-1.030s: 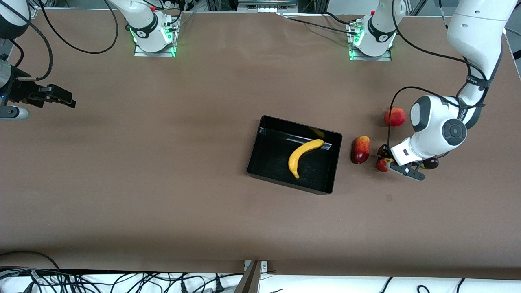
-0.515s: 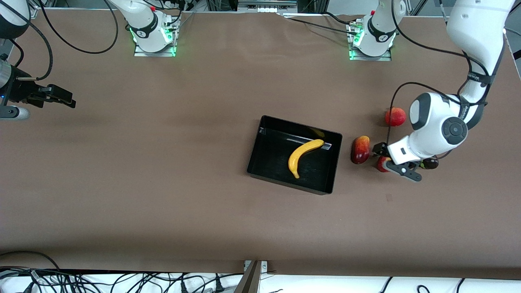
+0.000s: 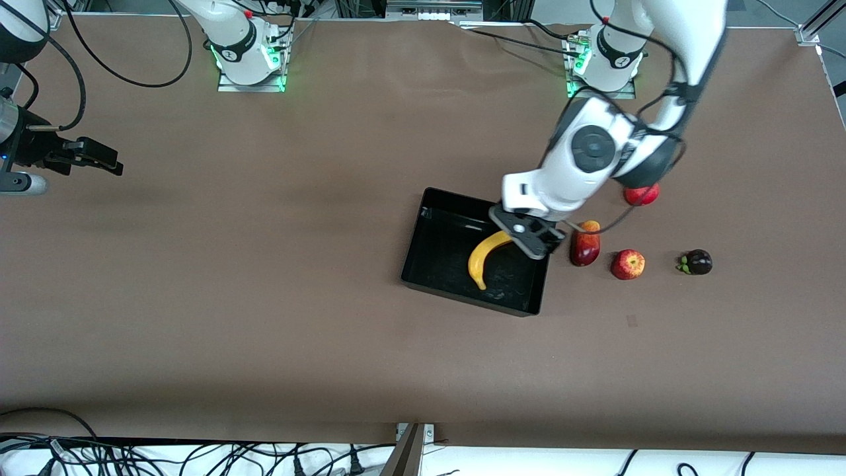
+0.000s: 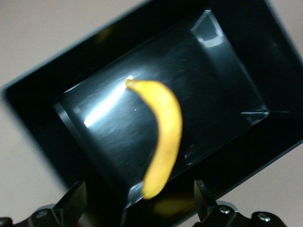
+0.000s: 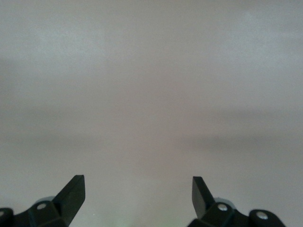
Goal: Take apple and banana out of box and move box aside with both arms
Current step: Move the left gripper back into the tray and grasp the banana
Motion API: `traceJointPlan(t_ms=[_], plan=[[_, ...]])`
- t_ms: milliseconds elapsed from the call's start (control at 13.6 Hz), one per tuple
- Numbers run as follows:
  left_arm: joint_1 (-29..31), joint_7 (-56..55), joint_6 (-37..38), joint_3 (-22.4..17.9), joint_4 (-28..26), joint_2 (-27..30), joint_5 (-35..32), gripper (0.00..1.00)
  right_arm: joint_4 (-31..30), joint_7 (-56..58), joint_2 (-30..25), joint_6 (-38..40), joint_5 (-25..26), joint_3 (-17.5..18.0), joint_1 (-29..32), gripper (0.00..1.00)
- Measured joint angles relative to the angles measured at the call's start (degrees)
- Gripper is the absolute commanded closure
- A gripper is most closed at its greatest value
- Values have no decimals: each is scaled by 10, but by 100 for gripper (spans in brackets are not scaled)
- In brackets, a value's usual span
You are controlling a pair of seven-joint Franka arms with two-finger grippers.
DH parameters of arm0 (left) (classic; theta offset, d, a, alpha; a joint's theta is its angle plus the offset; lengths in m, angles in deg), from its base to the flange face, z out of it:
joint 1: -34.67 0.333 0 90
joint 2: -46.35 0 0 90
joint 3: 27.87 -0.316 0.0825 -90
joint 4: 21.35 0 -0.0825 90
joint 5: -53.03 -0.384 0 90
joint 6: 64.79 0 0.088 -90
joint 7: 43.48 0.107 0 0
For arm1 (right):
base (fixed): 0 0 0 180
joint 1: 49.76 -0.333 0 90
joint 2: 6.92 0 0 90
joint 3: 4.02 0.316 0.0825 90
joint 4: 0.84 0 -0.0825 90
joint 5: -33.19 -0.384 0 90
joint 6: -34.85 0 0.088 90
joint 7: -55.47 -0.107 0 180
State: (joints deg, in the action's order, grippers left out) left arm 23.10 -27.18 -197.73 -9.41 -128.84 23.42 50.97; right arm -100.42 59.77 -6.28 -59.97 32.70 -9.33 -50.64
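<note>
Black box point(image 3: 423, 261) sits mid-table, its long side slightly skewed, walls low and glossy. Banana point(image 3: 484, 256) lies inside on the floor of the box, curved, its thin tip toward 6 o'clock and its upper end toward 2 o'clock, partly covered by the left gripper in the front view. The left wrist view shows the banana point(image 4: 163, 137) whole, lying free on the box floor point(image 4: 213, 85), nothing touching it.

Left gripper point(image 3: 527, 237) hangs over the box corner nearest the left arm's end of the table, above the banana's upper end. Fingers point(image 4: 71, 203) spread wide, nothing between them; banana end lies below the gap.

Outside the box, toward the left arm's end, a row of loose fruit on the table at about 3 o'clock from the box: elongated dark red-orange fruit point(image 3: 585, 244) just beside the box wall, apart from it; then the apple point(image 3: 627, 264), red with yellow blotches, resting on the table; then a dark purple fruit with green leaves point(image 3: 696, 262), well apart. Another red fruit point(image 3: 641, 194) lies farther from the camera, at about 12 o'clock from the apple, partly hidden by the left arm.

Right gripper point(image 3: 99, 158) waits at the right arm's end of the table, over bare table point(image 5: 151, 94). Fingers point(image 5: 71, 194) wide apart, holding nothing.
</note>
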Motion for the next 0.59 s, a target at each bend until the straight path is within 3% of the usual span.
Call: traceJointPlan(t_ms=[294,589], plan=[[-25,6,-28,-1,0,-63,-7,0,0,0,0,0,0,0,0,0],[-26,10,-68,-4,0,-92,-82,0,0,0,0,0,0,0,0,0]])
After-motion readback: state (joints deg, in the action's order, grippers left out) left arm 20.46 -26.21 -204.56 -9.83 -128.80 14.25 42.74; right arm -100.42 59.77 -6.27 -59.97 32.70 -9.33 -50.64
